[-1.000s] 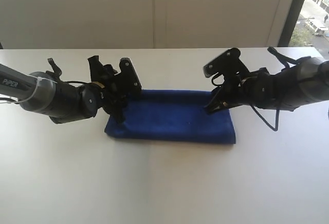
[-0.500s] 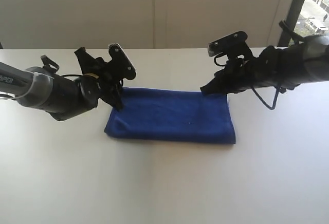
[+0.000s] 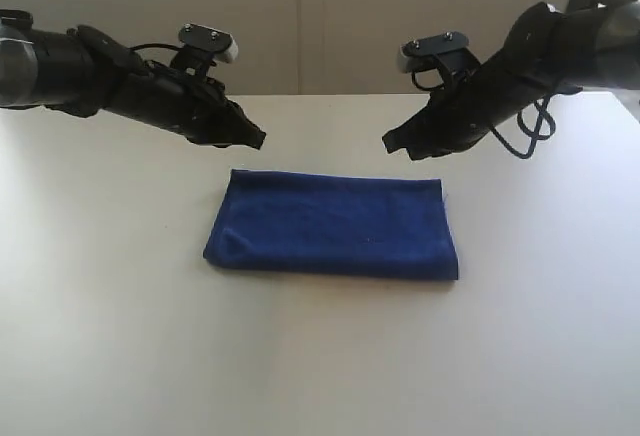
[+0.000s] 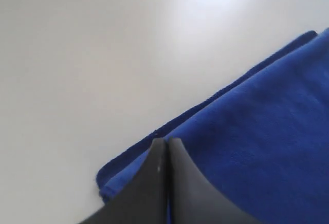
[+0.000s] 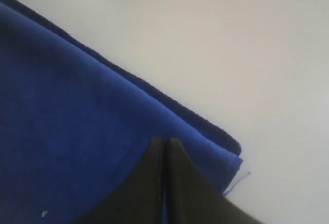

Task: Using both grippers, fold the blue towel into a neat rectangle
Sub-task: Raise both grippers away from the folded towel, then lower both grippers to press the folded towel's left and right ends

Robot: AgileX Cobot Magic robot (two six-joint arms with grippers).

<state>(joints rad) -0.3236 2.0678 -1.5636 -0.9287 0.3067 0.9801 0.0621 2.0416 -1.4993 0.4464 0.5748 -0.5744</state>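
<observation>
The left end effector [image 3: 255,140] is hovering in the air over the desk [image 3: 320,366], its jaws pressed tight together and gripping nothing. The right end effector [image 3: 392,143] is doing the same on the opposite side, pinched closed and empty. Both tips are pointing down toward the far edge of the blue towel [image 3: 335,224] without touching it. The towel is lying flat in the middle of the desk, below and between the 2 tips, and is showing as a compact rectangle with fairly straight sides. In the wrist views its corners are showing stacked edges, with a lower layer peeking out slightly beyond the upper 1, so it is sitting in more than 1 layer. By the look of it, the folding is looking largely finished. The near left corner is bulging a little and the layers are not lining up perfectly. Whether 1 more fold is intended I cannot tell.
</observation>
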